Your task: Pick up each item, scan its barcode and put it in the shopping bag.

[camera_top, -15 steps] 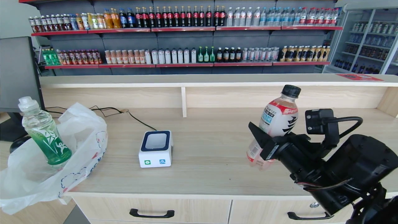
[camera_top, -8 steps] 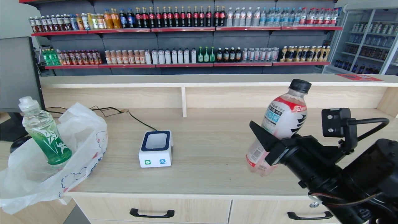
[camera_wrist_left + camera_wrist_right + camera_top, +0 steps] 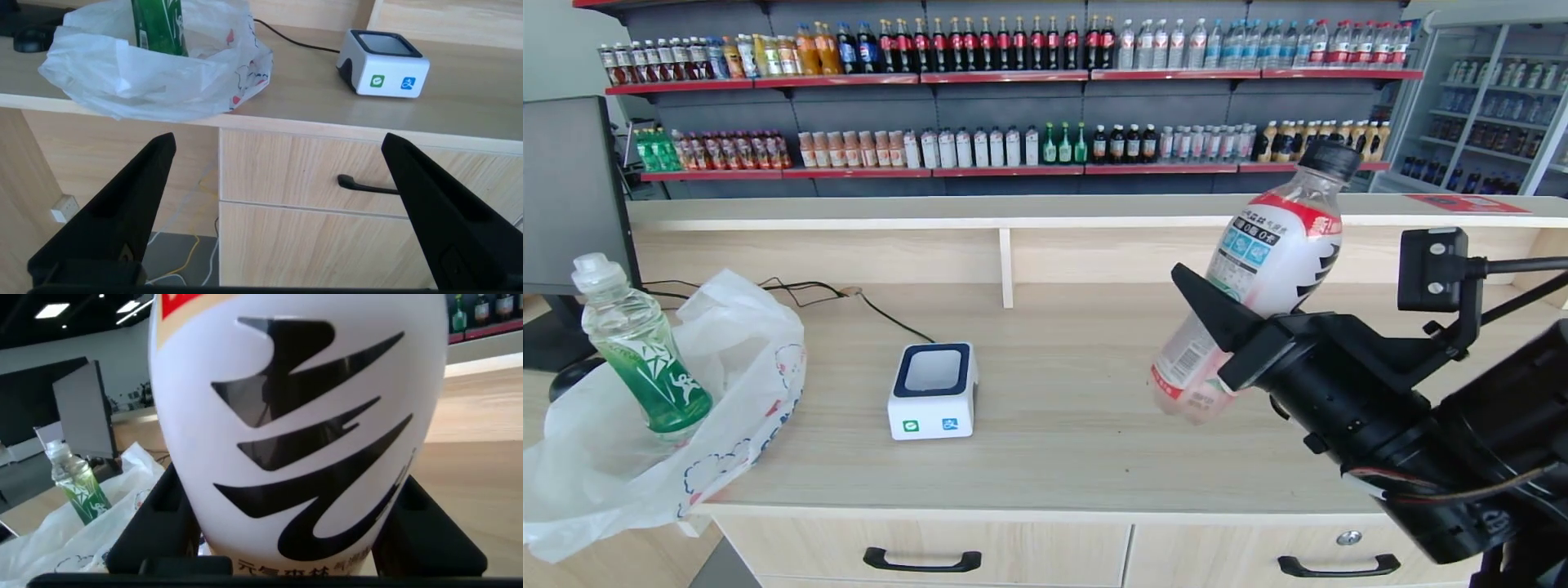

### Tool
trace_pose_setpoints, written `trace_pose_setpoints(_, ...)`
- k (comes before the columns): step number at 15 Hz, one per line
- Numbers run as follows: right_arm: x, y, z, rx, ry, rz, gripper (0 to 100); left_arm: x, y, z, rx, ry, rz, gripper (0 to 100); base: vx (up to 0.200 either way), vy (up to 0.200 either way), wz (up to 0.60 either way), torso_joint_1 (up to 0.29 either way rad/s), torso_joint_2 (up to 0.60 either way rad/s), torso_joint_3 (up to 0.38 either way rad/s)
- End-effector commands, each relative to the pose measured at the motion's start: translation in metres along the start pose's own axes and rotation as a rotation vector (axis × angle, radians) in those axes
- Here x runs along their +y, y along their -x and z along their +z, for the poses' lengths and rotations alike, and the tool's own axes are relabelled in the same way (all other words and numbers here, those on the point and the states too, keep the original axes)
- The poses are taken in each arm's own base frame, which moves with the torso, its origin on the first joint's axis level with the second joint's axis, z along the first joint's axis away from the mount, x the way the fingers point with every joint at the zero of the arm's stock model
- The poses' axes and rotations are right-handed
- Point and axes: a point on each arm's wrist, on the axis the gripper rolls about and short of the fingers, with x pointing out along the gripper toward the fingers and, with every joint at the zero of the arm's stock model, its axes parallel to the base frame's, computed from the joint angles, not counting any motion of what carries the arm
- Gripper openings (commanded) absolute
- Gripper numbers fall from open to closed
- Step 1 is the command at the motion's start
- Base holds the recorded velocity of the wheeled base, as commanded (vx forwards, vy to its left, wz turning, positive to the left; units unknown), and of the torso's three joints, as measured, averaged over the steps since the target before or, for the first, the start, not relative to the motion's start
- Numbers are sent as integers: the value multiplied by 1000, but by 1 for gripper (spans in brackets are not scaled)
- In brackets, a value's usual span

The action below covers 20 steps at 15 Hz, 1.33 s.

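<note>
right tool (image 3: 1241, 327): pinching pink bottle (image 3: 1262, 261), lifted and tilted over right of tabletop (image 3: 1078, 441), barcode end low, likely ready for the scanner (image 3: 931, 390) in the middle | left tool (image 3: 278, 147): spread, low by drawers (image 3: 327, 237) | bag (image 3: 743, 384): left, open, holds green bottle (image 3: 637, 347)
</note>
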Motion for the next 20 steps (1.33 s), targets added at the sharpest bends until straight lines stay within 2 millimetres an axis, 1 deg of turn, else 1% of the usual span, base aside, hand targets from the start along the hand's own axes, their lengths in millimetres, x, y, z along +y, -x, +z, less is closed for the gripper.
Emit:
trace_pose_setpoints(1, 0, 8, 2, 15, -7, 37, 0, 0, 0, 0, -1, 1, 0, 100, 0, 0, 0, 0, 0, 0)
trace_pose_setpoints(2, 0, 16, 3, 42, -23, 93, 0, 0, 0, 0, -1, 1, 2, 100, 0, 0, 0, 0, 0, 0)
trace_pose_setpoints(3, 0, 20, 5, 49, -30, 137, 0, 0, 0, 0, -1, 1, 0, 100, 0, 0, 0, 0, 0, 0)
trace_pose_setpoints(7, 3, 23, 7, 79, -66, 262, 0, 0, 0, 0, -1, -1, 0, 100, 0, 0, 0, 0, 0, 0)
trace_pose_setpoints(8, 6, 25, 13, 81, -91, 340, 0, 0, 0, 0, -1, -1, 0, 100, 0, 0, 0, 0, 0, 0)
trace_pose_setpoints(9, 7, 26, 15, 88, -114, 380, 0, 0, 0, 0, -1, -1, 0, 100, 0, 0, 0, 0, 0, 0)
trace_pose_setpoints(11, 8, 25, 17, 93, -142, 403, 0, 0, 0, 0, -1, -1, 0, 100, 0, 0, 0, 0, 0, 0)
trace_pose_setpoints(15, 14, 19, 24, 83, -187, 482, 0, 0, 0, 0, -1, -1, 0, 100, 0, 0, 0, 0, 0, 0)
trace_pose_setpoints(20, 15, 17, 23, 87, -205, 484, 0, 0, 0, 0, -1, 1, 0, 100, 0, 0, 0, 0, 0, 0)
